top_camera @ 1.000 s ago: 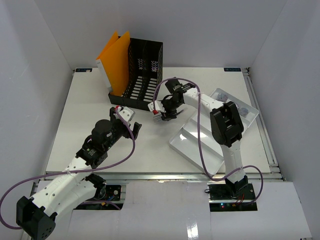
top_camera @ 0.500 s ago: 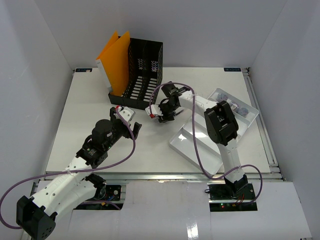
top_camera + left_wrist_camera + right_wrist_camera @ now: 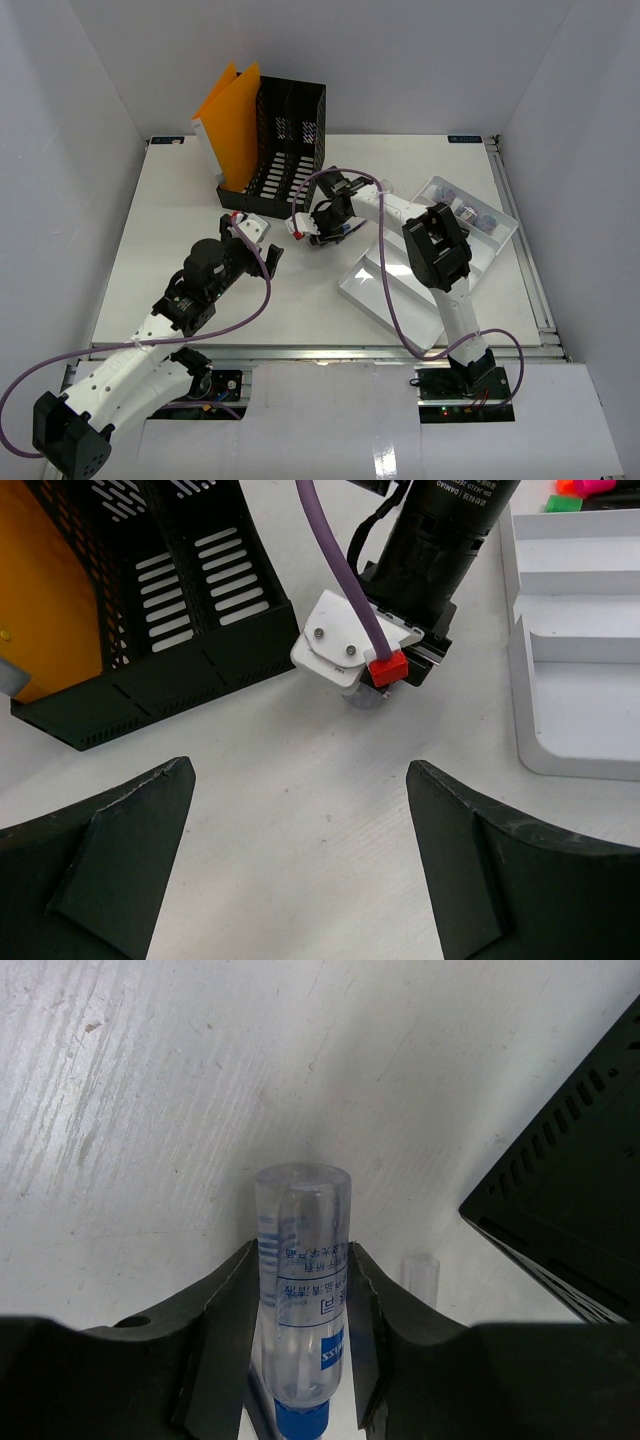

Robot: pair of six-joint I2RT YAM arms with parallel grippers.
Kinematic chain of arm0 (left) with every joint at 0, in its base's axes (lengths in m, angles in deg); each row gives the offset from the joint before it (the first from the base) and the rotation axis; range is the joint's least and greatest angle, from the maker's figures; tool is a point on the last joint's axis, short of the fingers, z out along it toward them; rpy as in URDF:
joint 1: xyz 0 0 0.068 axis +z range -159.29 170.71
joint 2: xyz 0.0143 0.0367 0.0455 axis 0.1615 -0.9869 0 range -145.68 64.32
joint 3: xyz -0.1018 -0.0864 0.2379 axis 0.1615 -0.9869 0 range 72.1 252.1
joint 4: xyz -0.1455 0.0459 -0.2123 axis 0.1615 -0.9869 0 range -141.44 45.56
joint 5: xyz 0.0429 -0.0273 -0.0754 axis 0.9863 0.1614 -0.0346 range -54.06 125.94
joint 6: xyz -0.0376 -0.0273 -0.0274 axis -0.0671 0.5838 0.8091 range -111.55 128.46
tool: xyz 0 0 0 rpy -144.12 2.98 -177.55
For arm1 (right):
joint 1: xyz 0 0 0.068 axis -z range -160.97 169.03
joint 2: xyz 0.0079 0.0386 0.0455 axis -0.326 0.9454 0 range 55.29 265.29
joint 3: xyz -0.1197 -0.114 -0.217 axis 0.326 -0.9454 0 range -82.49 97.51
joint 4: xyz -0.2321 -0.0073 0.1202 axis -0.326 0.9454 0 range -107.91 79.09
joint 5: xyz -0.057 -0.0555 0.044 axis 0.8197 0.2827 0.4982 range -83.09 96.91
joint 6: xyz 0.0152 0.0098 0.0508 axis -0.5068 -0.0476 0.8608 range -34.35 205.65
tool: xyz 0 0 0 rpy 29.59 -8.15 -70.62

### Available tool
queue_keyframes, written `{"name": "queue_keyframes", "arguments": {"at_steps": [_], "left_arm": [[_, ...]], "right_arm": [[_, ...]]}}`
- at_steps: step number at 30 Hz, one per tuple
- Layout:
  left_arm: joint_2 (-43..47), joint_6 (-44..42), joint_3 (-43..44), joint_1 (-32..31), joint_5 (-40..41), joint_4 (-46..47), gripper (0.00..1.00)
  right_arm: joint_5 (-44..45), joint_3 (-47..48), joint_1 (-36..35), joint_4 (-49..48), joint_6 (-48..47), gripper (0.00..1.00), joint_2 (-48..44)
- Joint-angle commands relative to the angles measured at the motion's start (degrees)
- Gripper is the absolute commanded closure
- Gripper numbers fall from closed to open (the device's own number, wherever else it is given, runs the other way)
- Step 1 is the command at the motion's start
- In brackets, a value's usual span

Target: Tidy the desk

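The desk is a white tabletop with a metal rail along its near edge. My right gripper is shut on a small clear bottle with a blue cap and printed label, and holds it just over the desk. In the top view this gripper is in front of the black file holder. My left gripper is open and empty, high over bare desk, facing the right wrist. In the top view the left gripper is left of the right one.
An orange folder stands at the file holder's left. A white compartmented tray lies at the right with small items at its far end. A small clear cap lies on the desk beside the held bottle.
My right arm has swung left, bringing its gripper closer to the front of the file holder. The left arm has not moved.
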Motion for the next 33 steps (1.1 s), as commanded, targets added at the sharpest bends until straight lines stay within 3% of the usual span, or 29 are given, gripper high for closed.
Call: {"name": "queue_keyframes", "arguments": {"at_steps": [1, 9, 14, 19, 22, 28, 33], "left_arm": [[0.39, -0.21, -0.17, 0.21, 0.39, 0.20, 0.02], [1.13, -0.22, -0.17, 0.21, 0.84, 0.12, 0.02], [2.18, -0.13, -0.15, 0.21, 0.83, 0.02, 0.02], [2.69, 0.06, 0.09, 0.21, 0.02, 0.01, 0.02], [2.84, 0.22, 0.09, 0.21, -0.61, -0.15, 0.02], [2.77, 0.49, 0.10, 0.21, -1.36, -0.24, 0.02], [1.97, 0.59, -0.16, 0.13, -3.82, -0.42, 0.02]], "right_arm": [[-2.35, 1.71, -0.50, 0.32, 0.98, 0.81, -1.65], [-8.75, -0.75, -0.73, 0.87, 7.59, 0.87, -15.85], [-4.90, -5.76, 0.65, 0.29, 20.05, 0.90, -25.45], [2.66, -15.72, 7.04, -2.26, 35.61, 0.88, -31.35], [3.72, -20.84, 16.07, -3.14, 41.33, 0.86, -33.80], [2.59, -31.61, 27.14, -7.06, 43.29, 0.85, -36.39], [4.55, -35.33, 28.89, -9.52, 43.56, 0.76, -35.40]]}}
